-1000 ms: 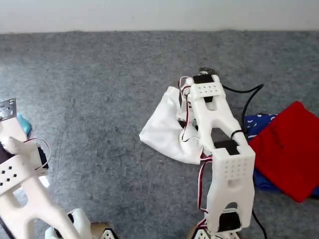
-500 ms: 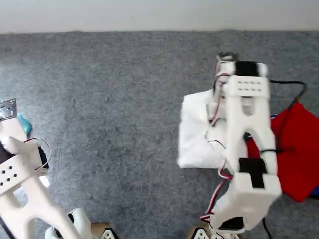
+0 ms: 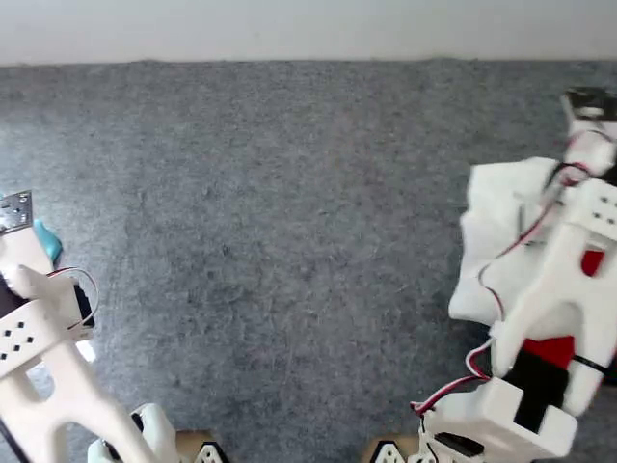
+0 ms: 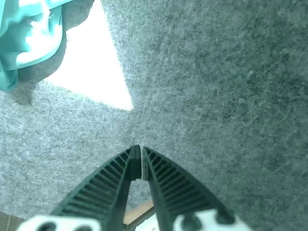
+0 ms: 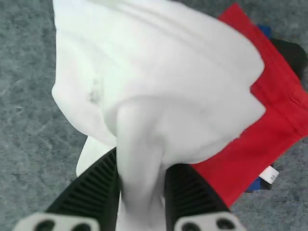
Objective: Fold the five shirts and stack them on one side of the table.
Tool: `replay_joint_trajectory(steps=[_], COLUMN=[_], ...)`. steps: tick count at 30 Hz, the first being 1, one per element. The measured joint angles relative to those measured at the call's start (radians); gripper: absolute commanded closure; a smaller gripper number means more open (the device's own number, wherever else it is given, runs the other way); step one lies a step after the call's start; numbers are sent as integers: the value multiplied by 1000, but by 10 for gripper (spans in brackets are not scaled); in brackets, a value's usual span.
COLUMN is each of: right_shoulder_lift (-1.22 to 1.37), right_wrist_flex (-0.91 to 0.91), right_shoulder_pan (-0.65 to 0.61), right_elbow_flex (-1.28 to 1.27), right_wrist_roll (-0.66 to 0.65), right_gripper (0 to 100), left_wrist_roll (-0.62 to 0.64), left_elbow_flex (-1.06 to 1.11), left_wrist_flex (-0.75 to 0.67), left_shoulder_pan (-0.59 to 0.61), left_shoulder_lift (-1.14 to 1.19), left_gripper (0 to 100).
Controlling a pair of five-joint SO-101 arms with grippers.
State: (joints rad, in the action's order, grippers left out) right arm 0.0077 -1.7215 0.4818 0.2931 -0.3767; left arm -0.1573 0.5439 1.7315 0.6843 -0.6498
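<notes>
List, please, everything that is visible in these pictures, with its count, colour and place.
white shirt: one, white, bunched, held by the right gripper, over the red shirt
red shirt: one, red, flat on the table's right side, partly under the white shirt
blue shirt: one, blue, an edge showing from under the red shirt
teal shirt: one, teal, crumpled, at the table's left edge
table: one, grey, fuzzy surface
left gripper: one, black, shut on nothing, above bare table
right gripper: one, black, shut on the white shirt
</notes>
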Motion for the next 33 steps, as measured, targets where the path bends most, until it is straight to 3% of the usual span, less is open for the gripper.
replay_joint_trajectory(steps=[8, 13, 17, 24, 26, 30, 33], right_shoulder_lift=[95, 129, 126, 11, -12, -20, 15], right_wrist_flex=[104, 110, 110, 110, 109, 120, 224], right_shoulder_pan=[137, 149, 149, 149, 149, 149, 152], right_elbow_flex=[0, 0, 17, 32, 32, -6, -81], right_wrist_roll=[-84, -109, -109, -103, -103, -103, -109], right_gripper=[965, 746, 680, 695, 764, 998, 946], left_wrist_roll=[0, 0, 0, 0, 0, 0, 0], left_elbow_flex=[0, 12, 35, 35, 35, 35, 35], left_wrist_flex=[0, 0, -12, -18, -18, -18, -18], left_shoulder_pan=[0, 0, 0, 0, 0, 0, 0], left_shoulder_lift=[0, 0, 0, 0, 0, 0, 0], left_gripper=[986, 986, 986, 986, 986, 986, 986])
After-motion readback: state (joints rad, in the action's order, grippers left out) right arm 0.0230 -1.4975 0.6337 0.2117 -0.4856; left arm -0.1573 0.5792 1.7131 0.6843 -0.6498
